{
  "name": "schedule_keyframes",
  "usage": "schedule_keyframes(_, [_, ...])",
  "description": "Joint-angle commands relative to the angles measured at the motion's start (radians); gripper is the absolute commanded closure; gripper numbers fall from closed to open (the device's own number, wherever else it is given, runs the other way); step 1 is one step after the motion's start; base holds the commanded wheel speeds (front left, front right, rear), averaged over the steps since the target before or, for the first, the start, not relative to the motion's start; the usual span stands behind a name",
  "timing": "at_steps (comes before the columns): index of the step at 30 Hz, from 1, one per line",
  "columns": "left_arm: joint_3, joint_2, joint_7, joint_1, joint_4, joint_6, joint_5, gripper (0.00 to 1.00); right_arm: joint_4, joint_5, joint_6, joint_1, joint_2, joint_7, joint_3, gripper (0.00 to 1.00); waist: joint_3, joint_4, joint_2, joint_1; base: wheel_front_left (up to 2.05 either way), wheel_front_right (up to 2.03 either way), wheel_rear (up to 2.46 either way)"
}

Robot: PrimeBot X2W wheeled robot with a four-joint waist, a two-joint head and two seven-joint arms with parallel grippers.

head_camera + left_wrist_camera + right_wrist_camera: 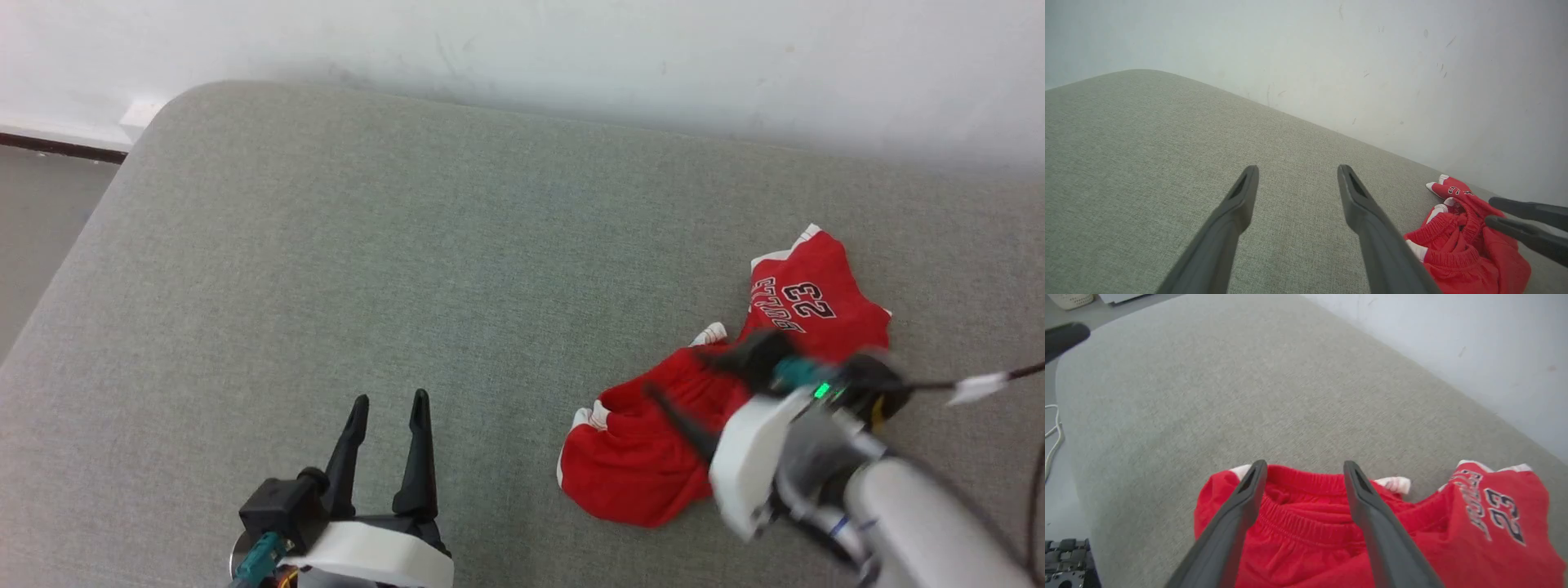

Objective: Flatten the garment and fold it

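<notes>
The shorts (633,469) lay crumpled, nothing flattened or folded yet, the right gripper (1304,467) spread over their waistband and the left gripper (390,398) spread, empty, well aside.

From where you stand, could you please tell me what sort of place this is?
Probably an indoor room, perhaps a bedroom or test space: a grey fabric-covered pad like a mattress, set against a scuffed white wall, with red shorts crumpled on it.

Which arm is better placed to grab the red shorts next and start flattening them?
Right. The right gripper hangs open over the shorts' bunched waistband; the left gripper, also open, is over bare grey cushion, well off to the shorts' left.
</notes>
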Motion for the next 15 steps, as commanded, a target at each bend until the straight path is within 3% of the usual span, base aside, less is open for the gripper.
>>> schedule_keyframes(1, [-0.002, -0.002, -0.005, 0.003, -0.003, 0.003, -0.011, 0.0, -0.017, 0.001, -0.001, -0.04, 0.001, -0.013, -0.066, 0.0, 0.003, 0.0, 0.0, 0.0, 0.0, 0.0, 0.0])
schedule_keyframes(9, [-0.026, -0.002, -0.005, -0.034, -0.032, 0.017, 0.005, 0.0, 0.035, -0.117, -0.001, -0.158, -0.066, 0.061, -0.363, 0.0, 0.079, 0.024, 0.0, 0.0, 0.0, 0.0, 0.0])
schedule_keyframes(15, [-0.054, -0.002, -0.005, -0.073, -0.038, 0.027, 0.001, 0.0, 0.137, -0.143, -0.001, -0.217, -0.103, 0.129, -0.426, 0.0, 0.149, 0.055, 0.0, 0.0, 0.0, 0.0, 0.0])
